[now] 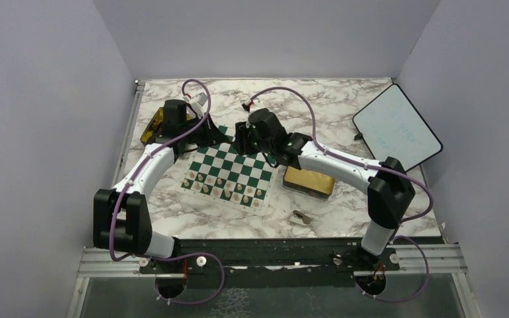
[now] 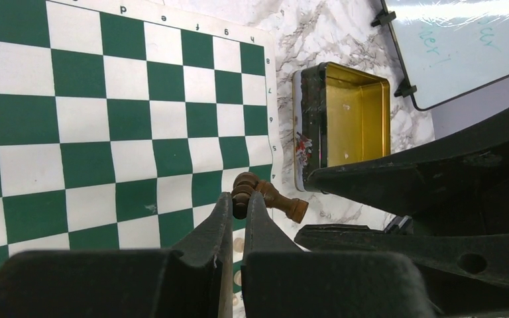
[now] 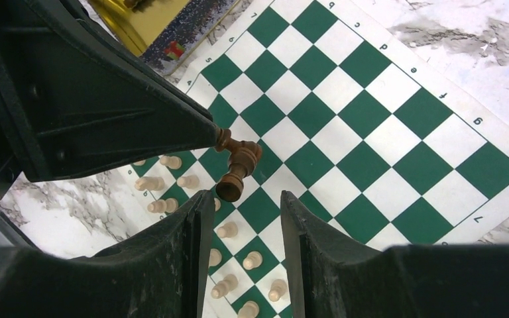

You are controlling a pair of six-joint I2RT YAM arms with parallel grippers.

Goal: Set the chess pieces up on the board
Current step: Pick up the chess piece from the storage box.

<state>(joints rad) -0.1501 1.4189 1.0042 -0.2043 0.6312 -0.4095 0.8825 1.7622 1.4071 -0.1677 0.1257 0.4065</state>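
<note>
I have the left pincer (image 2: 238, 211) pressed together on the head of a dark piece (image 3: 235, 171), held in the air over the board (image 1: 232, 162) near its 12 o'clock edge. In the left wrist view the piece's long axis runs from the fingertips out toward 4 o'clock, with the wide base the far end, pointing just below the gold tin (image 1: 309, 181). From the right wrist two dark pieces show, one against the other, the lower one base toward me. I cannot tell which figures they are. The right pincer (image 3: 242, 212) is spread, its two fingers either side of a clear gap. The lower piece's base sits just off that gap and, as far as I can see, touches neither finger. The pale pieces (image 3: 252, 260) stand in two rows along the board's 6 o'clock edge. The squares beyond them toward 12 o'clock are bare, so that is my open room. The board lies skewed on the counter (image 1: 344, 99). The gold tin is just beside its 3 o'clock edge, leaving little margin there. A second tin (image 1: 151, 126) lies at 10 o'clock, partly under my left arm. The whiteboard (image 1: 397, 126) is at 2 o'clock, well apart, by the counter's right edge. A small dark thing (image 1: 300, 216) lies on the marble at 5 o'clock from the board. Walls close in the counter at 9, 12 and 3 o'clock.
</note>
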